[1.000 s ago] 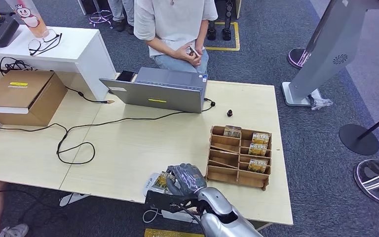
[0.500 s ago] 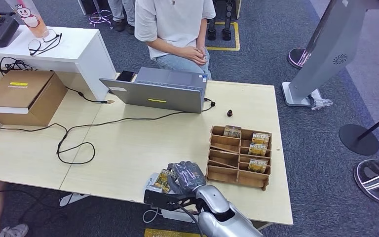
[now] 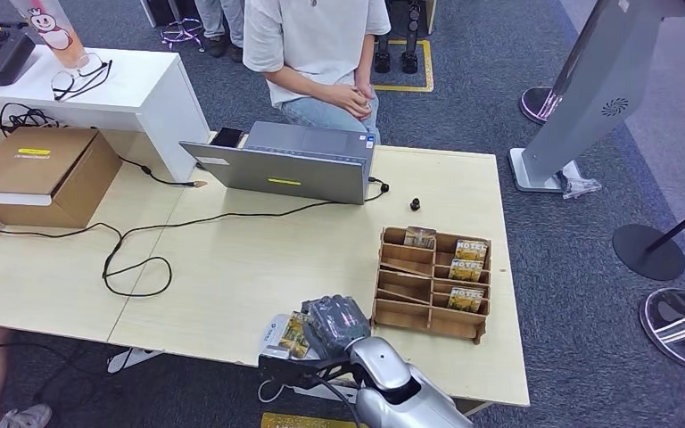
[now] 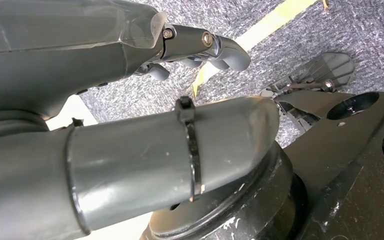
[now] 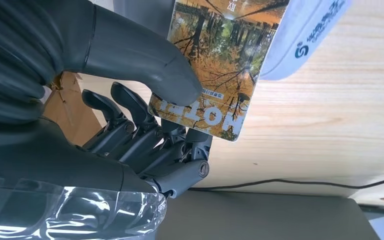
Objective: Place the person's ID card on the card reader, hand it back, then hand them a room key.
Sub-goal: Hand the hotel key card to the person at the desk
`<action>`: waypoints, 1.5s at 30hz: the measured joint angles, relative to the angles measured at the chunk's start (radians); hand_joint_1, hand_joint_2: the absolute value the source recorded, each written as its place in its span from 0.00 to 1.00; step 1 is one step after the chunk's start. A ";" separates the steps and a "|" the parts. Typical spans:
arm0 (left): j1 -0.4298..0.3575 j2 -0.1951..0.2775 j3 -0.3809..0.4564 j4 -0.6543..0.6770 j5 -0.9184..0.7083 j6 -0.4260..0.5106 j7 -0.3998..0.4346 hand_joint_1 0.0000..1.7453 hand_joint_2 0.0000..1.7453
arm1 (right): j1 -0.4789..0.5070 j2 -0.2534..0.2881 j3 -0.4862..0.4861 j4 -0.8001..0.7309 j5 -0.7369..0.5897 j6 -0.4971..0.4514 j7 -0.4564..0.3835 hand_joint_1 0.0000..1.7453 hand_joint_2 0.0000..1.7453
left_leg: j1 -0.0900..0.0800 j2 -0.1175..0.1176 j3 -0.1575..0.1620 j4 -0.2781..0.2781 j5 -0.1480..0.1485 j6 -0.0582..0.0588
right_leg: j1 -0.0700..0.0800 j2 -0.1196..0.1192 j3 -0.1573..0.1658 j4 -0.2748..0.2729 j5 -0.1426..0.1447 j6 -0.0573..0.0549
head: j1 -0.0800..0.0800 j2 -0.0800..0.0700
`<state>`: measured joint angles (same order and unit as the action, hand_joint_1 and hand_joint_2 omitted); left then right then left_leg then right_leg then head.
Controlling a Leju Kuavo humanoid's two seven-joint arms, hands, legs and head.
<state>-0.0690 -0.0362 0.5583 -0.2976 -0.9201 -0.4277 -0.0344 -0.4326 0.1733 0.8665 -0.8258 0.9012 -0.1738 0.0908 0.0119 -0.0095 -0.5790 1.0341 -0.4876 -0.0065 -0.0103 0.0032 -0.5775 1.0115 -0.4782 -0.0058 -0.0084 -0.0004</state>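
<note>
Room key (image 5: 215, 65) with an autumn-forest print sits pinched between the thumb and fingers of our right hand (image 3: 334, 323), at the table's (image 3: 232, 267) near edge, about 6 o'clock from the laptop (image 3: 285, 162). Beneath the card lies the white card reader (image 3: 274, 334). A wooden key rack (image 3: 433, 283) stands at 3 o'clock, just beside the hand. Our left hand (image 4: 200, 47) hangs over the carpet, holding nothing, fingers loosely curled. A seated person (image 3: 317, 49) waits at 12 o'clock.

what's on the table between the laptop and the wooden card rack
Head view: tabletop with a small black object on it lies between laptop and rack, crossed by a black cable.
</note>
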 joint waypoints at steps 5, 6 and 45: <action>0.000 0.000 -0.009 0.000 0.007 0.000 0.002 0.00 0.00 | -0.003 0.004 0.011 0.023 0.029 -0.004 -0.008 1.00 1.00 | 0.000 0.000 0.000 0.000 0.000 0.000 | 0.000 0.000 0.000 0.000 0.000 0.000 | 0.000 0.000; 0.000 0.000 -0.009 0.000 0.009 0.000 0.002 0.00 0.00 | -0.004 0.005 0.015 0.027 0.036 -0.005 -0.009 1.00 1.00 | 0.000 0.000 0.000 0.000 0.000 0.000 | 0.000 0.000 0.000 0.000 0.000 0.000 | 0.000 0.000; 0.015 0.008 -0.017 0.000 0.047 0.003 -0.001 0.00 0.00 | 0.006 0.003 0.032 -0.043 -0.039 0.019 -0.060 1.00 1.00 | 0.000 0.000 0.000 0.000 0.000 0.000 | 0.000 0.000 0.000 0.000 0.000 0.000 | 0.000 0.000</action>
<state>-0.0535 -0.0281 0.5409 -0.2976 -0.8736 -0.4250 -0.0351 -0.4269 0.1759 0.8985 -0.8686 0.8623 -0.1544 0.0313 0.0119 -0.0093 -0.5785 1.0341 -0.4876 -0.0065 -0.0103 0.0034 -0.5774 1.0115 -0.4782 -0.0058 -0.0084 -0.0004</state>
